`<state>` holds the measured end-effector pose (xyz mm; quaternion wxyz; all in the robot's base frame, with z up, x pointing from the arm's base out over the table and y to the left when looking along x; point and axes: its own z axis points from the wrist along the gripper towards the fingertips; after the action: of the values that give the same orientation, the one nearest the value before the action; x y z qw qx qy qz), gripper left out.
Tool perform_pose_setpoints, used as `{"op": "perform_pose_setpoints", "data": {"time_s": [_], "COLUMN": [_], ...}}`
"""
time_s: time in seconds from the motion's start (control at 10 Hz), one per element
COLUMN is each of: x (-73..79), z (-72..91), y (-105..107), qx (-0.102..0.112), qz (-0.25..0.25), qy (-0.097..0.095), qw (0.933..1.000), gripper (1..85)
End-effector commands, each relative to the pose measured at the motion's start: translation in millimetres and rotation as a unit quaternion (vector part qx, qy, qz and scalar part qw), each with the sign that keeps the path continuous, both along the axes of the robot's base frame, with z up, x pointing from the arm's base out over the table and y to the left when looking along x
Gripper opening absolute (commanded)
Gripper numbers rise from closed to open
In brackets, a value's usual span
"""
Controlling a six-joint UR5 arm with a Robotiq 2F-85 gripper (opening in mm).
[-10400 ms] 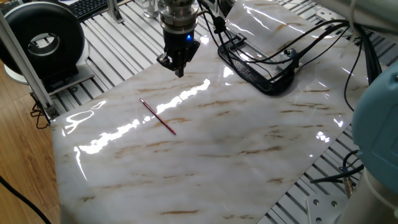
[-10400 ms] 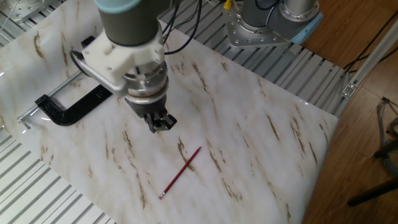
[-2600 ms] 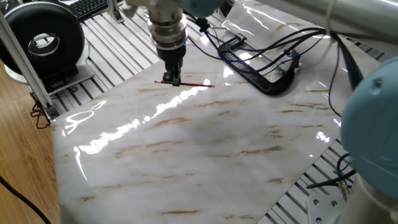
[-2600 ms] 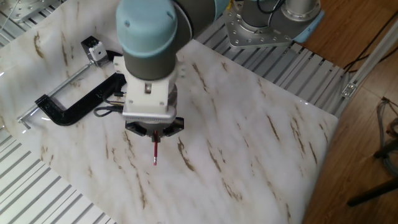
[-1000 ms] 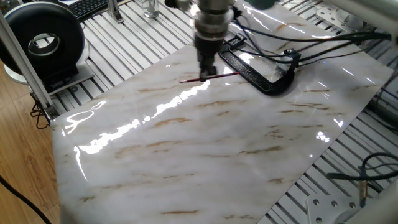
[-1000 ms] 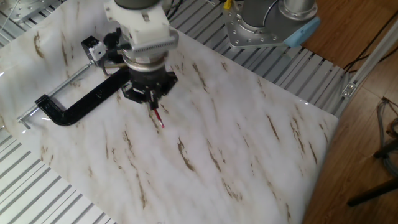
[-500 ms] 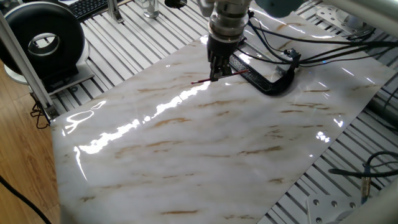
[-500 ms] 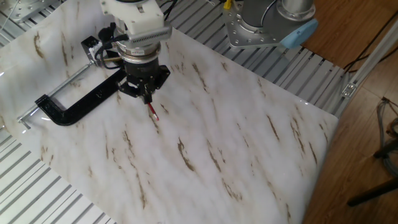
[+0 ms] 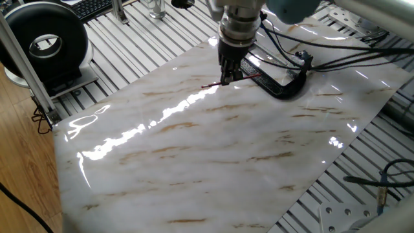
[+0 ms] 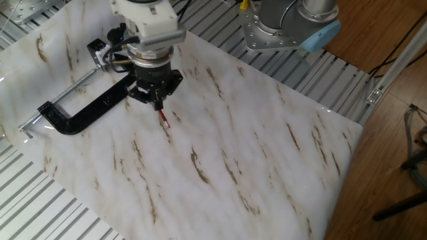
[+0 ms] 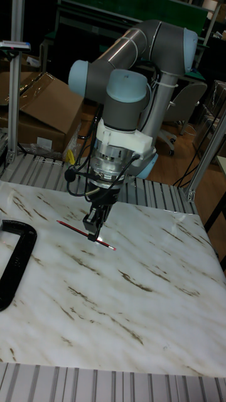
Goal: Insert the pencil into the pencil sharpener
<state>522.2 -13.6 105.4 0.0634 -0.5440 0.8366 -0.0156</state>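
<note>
I am looking at a marble-patterned sheet [image 9: 213, 155] laid over a slotted aluminium table [image 9: 136, 45], with wood floor off to one side and cardboard boxes [image 11: 37, 103] behind the arm in the tall fixed view. The gripper [image 9: 226, 76] points straight down over the far part of the sheet, and its two fingers are clamped together on the pencil [image 11: 86, 235] at about mid-length. The pencil is a thin dark-red stick held roughly level, well above the marble; in the tall fixed view it sticks out on both sides of the fingers [image 11: 93, 226], tilted slightly, its lower end pale. From the other fixed view only a short red stretch shows below the gripper [image 10: 156, 101], pointing away from the clamp. The large black C-shaped clamp [image 10: 80, 113] lies flat on the sheet just beside the gripper, with black cables [image 9: 323, 55] trailing over it. A small dark block with a pale top, the pencil sharpener [image 10: 97, 51], sits at the clamp's screw end, near the gripper; I cannot tell whether the pencil tip touches it. A black round device [image 9: 45, 42] stands at the table's edge.
</note>
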Motion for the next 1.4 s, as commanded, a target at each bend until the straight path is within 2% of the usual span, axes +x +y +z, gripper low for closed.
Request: {"op": "perform_pose_setpoints", "data": {"time_s": [0.0,0.3,0.4,0.6,0.8,0.9,1.0,1.1,1.3], "x": [-9.3,-21.7,-24.8,-30.4,-34.9,-36.2,-36.1,-38.0,-36.8], "z": [3.1,10.0,10.6,8.3,-2.3,-8.9,-14.8,-20.2,-27.6], "y": [15.8,-18.4,-25.3,-35.4,-48.5,-59.8,-68.3,-69.4,-82.8], "qx": [0.026,-0.002,-0.004,-0.005,0.013,0.01,0.011,0.024,0.017], "qz": [0.025,0.101,0.125,0.161,0.179,0.187,0.19,0.188,0.182], "qy": [-0.013,-0.013,-0.016,-0.027,-0.027,-0.027,-0.029,-0.028,-0.03], "qw": [0.9993,0.9948,0.9921,0.9867,0.9834,0.982,0.9813,0.9815,0.9826], "gripper": [1.0,1.0,1.0,1.0,1.0,1.0,1.0,1.0,1.0]}}
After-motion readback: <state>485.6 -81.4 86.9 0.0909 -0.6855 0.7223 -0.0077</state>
